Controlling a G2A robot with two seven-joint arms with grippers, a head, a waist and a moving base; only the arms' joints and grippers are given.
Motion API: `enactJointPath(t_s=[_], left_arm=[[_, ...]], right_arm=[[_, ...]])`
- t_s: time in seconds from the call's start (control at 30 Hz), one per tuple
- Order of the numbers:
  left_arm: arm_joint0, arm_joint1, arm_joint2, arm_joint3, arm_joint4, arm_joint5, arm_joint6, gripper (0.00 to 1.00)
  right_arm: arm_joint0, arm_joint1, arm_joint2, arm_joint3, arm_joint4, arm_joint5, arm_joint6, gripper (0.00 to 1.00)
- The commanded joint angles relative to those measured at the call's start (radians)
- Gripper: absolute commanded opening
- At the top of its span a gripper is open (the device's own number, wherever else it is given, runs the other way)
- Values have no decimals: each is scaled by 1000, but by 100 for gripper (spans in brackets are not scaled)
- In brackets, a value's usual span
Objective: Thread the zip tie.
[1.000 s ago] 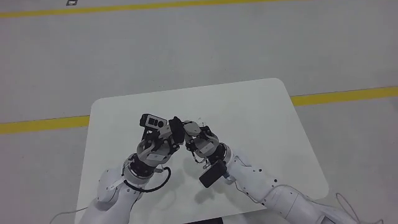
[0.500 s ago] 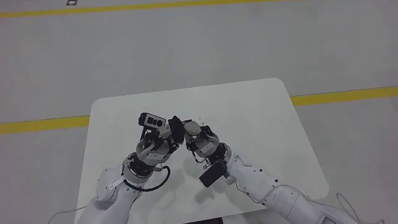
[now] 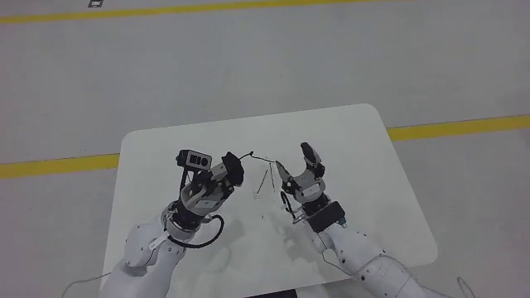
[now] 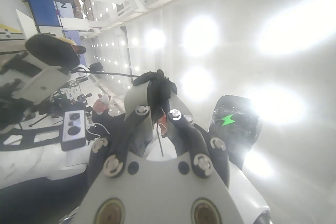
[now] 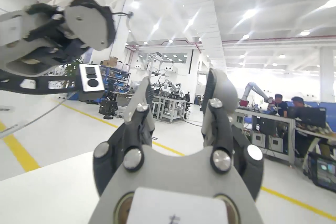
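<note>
The left end effector (image 4: 157, 83) hides the stretch of the zip tie (image 4: 113, 74) pinched between its fingers. In the top view the tie is too thin to tell whether its tail passes through its head

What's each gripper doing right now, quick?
Left gripper: closed on the zip tie.
Right gripper: open, holding nothing.
</note>
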Motion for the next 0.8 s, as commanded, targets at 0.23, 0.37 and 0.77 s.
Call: enactJointPath(t_s=[0.23, 0.37, 0.77], left_arm=[[0, 0, 0, 0, 0, 0, 0, 0], [-1, 0, 0, 9, 9, -6, 41, 0], [32, -5, 11, 109, -134, -39, 58, 0]], right_arm=[[1, 0, -2, -1, -13, 4, 1, 100], [-26, 1, 35, 6, 54, -41, 28, 100], [-116, 14, 215, 106, 260, -220, 33, 100]])
